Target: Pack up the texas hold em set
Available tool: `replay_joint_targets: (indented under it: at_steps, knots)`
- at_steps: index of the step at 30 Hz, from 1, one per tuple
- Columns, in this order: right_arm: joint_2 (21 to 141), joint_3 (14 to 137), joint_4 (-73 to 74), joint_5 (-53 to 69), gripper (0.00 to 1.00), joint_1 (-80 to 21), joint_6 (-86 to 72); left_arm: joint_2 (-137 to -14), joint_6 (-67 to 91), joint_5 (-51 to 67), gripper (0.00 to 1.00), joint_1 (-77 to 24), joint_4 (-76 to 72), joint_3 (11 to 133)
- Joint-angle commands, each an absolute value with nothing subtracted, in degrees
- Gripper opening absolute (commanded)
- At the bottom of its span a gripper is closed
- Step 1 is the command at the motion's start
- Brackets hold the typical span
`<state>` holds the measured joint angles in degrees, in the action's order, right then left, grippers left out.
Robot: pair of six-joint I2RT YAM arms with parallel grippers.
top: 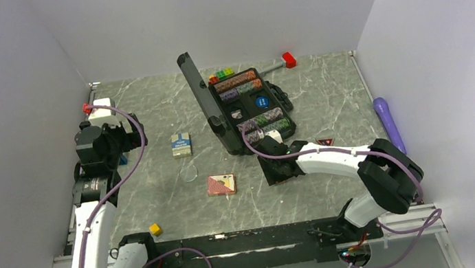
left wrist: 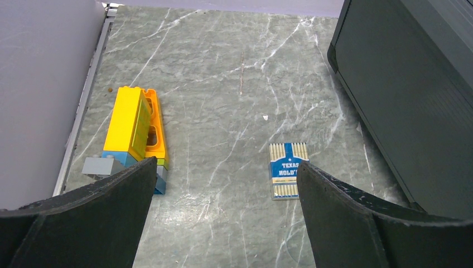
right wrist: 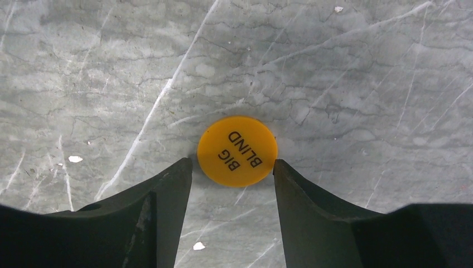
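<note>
**Several pieces lie outside the case**

Most of the set is already stowed. The black hard-plastic briefcase [top: 272, 88] stands open at the far middle of the grey marble-patterned surface [top: 147, 104], with its lid upright. Rows of striped poker chips [top: 236, 80] fill its slots, and a small round blue marker [top: 260, 101] sits among them.

Four things are left to pack, by my reading:
- The flat orange "BIG BLIND" disc [right wrist: 237, 151] lies on the surface just in front of the case.
- The blue-and-white card deck [left wrist: 288, 177] lies left of the lid.
- The pink card deck [top: 220, 185] lies nearer the arms.
- A small dark triangular marker [top: 324, 142] lies right of the case.

After those, the lid has to be shut.

The right end effector [right wrist: 232, 162] is low over the orange disc with a finger on either side. One finger is at the rim and the other just beside it. The jaws are parted and have not clamped, and the disc lies flat. The left end effector [left wrist: 226, 167] is spread wide and holds nothing, with the blue-and-white deck ahead of it.

Elsewhere on the surface are a small yellow cube [top: 155, 229], a purple cylinder [top: 389, 121] by the right wall, a red piece [top: 289, 59] at the far edge, and stacked yellow and orange building blocks [left wrist: 136, 128]. Plain pale walls [top: 4, 67] close in three sides.
</note>
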<state>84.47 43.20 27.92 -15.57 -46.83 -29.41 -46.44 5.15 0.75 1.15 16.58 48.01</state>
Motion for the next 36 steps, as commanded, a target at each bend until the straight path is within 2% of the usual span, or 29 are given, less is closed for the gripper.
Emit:
replay_joint_targets:
  at_steps: [1,32,36]
  knots:
    - [85.4,44.7,26.7,-16.7,0.60,-47.0,-30.4,-45.5,4.9,0.6,0.99,1.3,14.4,48.1]
    - [88.5,40.9,25.7,-10.9,0.60,-43.5,-31.4,-44.5,5.0,0.5,0.99,1.3,14.5,47.9]
    - [88.9,40.9,26.0,-10.7,0.53,-43.3,-31.3,-44.4,5.0,0.4,0.99,1.3,14.4,47.8]
